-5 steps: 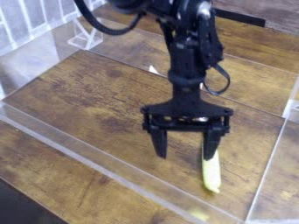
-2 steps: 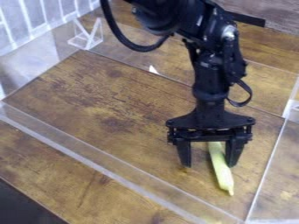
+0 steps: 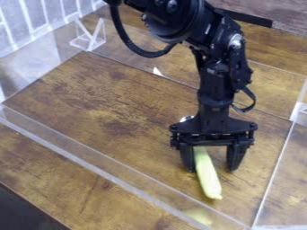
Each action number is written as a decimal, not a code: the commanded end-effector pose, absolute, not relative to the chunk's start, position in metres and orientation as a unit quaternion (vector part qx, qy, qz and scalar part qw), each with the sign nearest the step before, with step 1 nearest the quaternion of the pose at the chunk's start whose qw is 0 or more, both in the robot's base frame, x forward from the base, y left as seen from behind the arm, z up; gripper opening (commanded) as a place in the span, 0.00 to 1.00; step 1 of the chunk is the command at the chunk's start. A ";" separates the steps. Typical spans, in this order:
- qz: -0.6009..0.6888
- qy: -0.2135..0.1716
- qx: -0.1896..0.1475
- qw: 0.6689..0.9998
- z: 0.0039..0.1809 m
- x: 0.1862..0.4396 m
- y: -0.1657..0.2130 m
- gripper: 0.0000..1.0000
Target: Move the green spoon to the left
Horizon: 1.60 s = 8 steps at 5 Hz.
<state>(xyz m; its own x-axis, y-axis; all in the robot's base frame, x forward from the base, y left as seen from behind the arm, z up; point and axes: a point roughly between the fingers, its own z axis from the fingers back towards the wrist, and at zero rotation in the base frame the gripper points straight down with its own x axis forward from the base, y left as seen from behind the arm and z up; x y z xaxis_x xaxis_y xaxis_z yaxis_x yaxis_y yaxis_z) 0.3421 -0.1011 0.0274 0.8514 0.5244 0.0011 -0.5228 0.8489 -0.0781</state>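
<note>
Black gripper, jaws apart, over the green spoon

Slim, smooth yellow-green handle slants across the brown wood-grain tabletop; the gripper covers the spoon's far end.

Brown wooden table, green spoon lying on it.

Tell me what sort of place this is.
Probably a robot lab's test station: a black robot arm reaches over a wooden tabletop edged by clear, see-through panels, with a green-handled utensil under its gripper.
</note>
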 end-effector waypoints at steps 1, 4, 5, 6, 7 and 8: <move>0.295 -0.033 -0.048 0.954 0.042 0.356 -0.092 1.00; 0.325 -0.032 -0.045 0.944 0.043 0.361 -0.092 1.00; 0.333 -0.030 -0.043 0.941 0.043 0.361 -0.092 1.00; 0.341 -0.028 -0.042 0.939 0.044 0.362 -0.092 1.00; 0.348 -0.025 -0.041 0.936 0.043 0.362 -0.093 1.00; 0.355 -0.022 -0.039 0.934 0.044 0.362 -0.093 1.00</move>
<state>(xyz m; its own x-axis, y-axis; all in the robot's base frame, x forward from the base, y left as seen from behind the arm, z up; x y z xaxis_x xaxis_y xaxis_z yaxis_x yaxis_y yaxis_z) 0.3519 -0.0946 0.0272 0.7509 0.6602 -0.0187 -0.6602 0.7495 -0.0491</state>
